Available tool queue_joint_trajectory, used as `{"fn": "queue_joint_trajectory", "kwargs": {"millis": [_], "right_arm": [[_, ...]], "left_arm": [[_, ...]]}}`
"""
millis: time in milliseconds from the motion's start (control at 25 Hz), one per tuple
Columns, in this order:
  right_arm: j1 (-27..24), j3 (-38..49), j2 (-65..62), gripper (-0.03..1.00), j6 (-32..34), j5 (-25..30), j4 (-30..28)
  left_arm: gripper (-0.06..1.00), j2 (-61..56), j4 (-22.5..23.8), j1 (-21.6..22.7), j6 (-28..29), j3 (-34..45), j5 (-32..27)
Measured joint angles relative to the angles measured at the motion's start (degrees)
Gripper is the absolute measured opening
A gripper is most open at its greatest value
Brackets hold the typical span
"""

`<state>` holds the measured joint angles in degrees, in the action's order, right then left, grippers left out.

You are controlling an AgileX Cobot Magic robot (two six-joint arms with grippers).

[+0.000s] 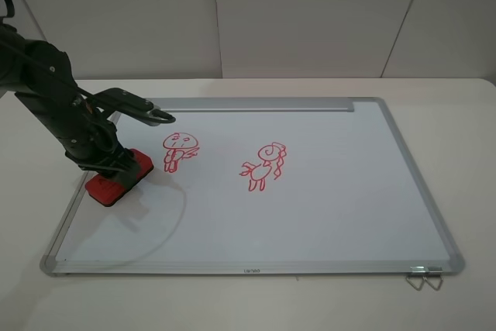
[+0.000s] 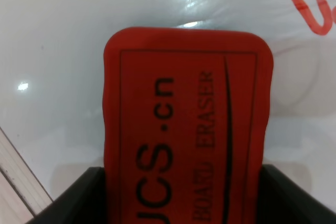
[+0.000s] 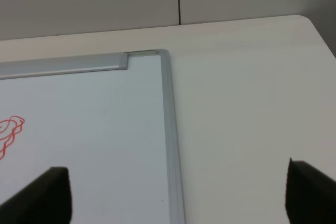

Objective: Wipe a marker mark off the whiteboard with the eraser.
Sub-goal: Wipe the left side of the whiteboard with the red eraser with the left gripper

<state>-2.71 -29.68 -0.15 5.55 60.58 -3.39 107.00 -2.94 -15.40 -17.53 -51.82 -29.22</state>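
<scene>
On the whiteboard (image 1: 333, 215), near its left edge, the eraser (image 1: 116, 180) sits clamped between my left gripper's (image 2: 186, 203) fingers (image 2: 79, 198), just beside the marker mark (image 1: 180, 150). The eraser's lettering is cut off. My right gripper (image 3: 176, 192) stands wide apart, only its fingertips showing.

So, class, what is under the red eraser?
The eraser sits on the whiteboard, near the marker mark. Its underside and the board patch it covers are hidden.

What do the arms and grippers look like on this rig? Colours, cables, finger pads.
Left arm: matte black, chunky jointed links, a black cable looping near its top. Left gripper: black, flat-sided fingers. Right gripper: only two black, rough foam-like fingertips show; its arm is out of view. No markings visible.
</scene>
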Motion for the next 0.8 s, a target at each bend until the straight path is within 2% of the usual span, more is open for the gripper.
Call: {"fn": "queue_joint_trajectory", "kwargs": {"millis": [680, 800], "right_arm": [[0.0, 0.0, 0.0, 0.72, 0.0, 0.0, 0.0], [0.0, 0.0, 0.0, 0.72, 0.0, 0.0, 0.0]], "left_arm": [[0.56, 0.0, 0.1, 0.0, 0.1, 0.0, 0.0], [0.56, -0.6, 0.1, 0.0, 2.5, 0.0, -0.8]]}}
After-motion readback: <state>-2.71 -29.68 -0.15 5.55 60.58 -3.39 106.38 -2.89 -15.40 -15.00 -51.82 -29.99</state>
